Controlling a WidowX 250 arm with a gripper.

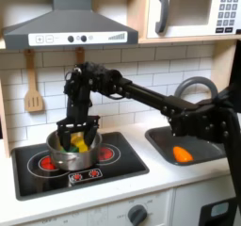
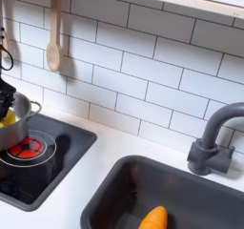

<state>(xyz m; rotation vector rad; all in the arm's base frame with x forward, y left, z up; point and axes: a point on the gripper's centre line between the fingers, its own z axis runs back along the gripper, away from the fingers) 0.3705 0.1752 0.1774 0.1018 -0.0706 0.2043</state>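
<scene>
I have the gripper (image 1: 73, 137) down inside the metal pot (image 1: 68, 157) on the stove top (image 1: 113, 173), over at the first exterior view's left. The fingers straddle a yellow piece (image 1: 81, 144), with something green (image 1: 69, 149) just beside it, both sitting in the pot. The jaws are open around the yellow piece, not clenched on it. My worry from here: the fingers sit close to the pot wall, so any sideways pull could catch the rim and drag or tip the pot off the burner. A carrot (image 1: 182, 154) lies in the sink (image 2: 124, 190) at the right, well apart.
</scene>
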